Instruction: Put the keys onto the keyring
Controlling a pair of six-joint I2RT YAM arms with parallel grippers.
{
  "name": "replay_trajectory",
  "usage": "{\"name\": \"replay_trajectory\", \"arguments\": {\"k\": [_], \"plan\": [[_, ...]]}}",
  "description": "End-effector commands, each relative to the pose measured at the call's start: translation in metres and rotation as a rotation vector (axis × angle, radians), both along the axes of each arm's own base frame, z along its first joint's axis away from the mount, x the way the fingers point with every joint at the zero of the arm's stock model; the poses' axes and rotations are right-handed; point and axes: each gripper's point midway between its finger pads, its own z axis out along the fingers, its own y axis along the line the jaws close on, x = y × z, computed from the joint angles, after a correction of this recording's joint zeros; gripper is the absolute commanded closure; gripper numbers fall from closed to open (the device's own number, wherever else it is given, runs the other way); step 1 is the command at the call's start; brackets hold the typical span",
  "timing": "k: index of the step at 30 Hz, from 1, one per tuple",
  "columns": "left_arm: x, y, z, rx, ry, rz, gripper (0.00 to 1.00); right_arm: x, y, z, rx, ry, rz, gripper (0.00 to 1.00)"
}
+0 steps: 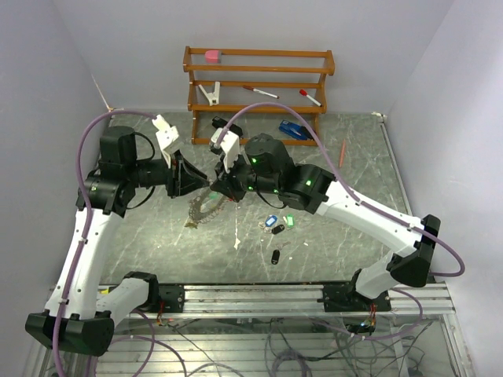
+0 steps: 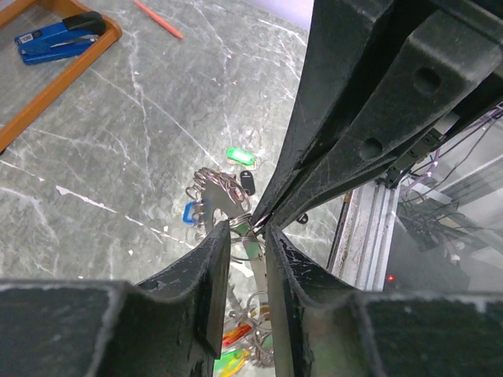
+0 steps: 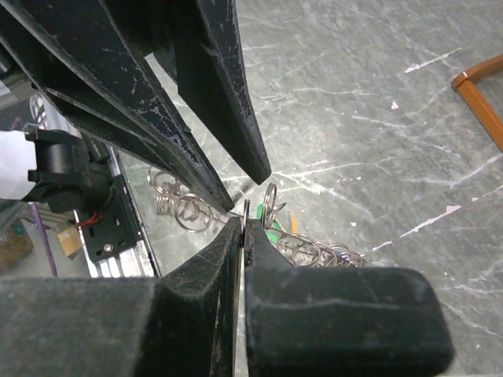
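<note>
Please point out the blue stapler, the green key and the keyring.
blue stapler (image 2: 55, 38): left wrist view, body middle.
green key (image 2: 236, 155): left wrist view, plastic head.
keyring (image 1: 204, 210): top external view, strung lower arc.

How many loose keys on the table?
4. Blue key, green key and black key clustered together; second black key closer to the near edge. Others may be hidden.

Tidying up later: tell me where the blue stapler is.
In the top view the blue stapler lies in the bottom level of the wooden rack, toward its right end, at the far edge of the table.
</note>
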Motion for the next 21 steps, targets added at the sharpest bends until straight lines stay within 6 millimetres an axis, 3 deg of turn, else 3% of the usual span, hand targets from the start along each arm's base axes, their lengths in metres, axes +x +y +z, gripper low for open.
{"name": "replay_trajectory", "arguments": {"k": [1,10,21], "plan": [[-0.005,-0.003,0.012,-0.015,-0.028,-0.043,0.64,-0.008,-0.004,0.038,0.062,-0.06,0.048,1.0],[-0.02,-0.009,0.013,-0.046,-0.022,-0.147,0.52,-0.018,-0.011,0.044,0.025,-0.07,0.107,1.0],[-0.033,-0.014,0.012,-0.059,-0.025,-0.216,0.47,-0.028,-0.007,0.05,0.027,-0.066,0.178,1.0]]}}
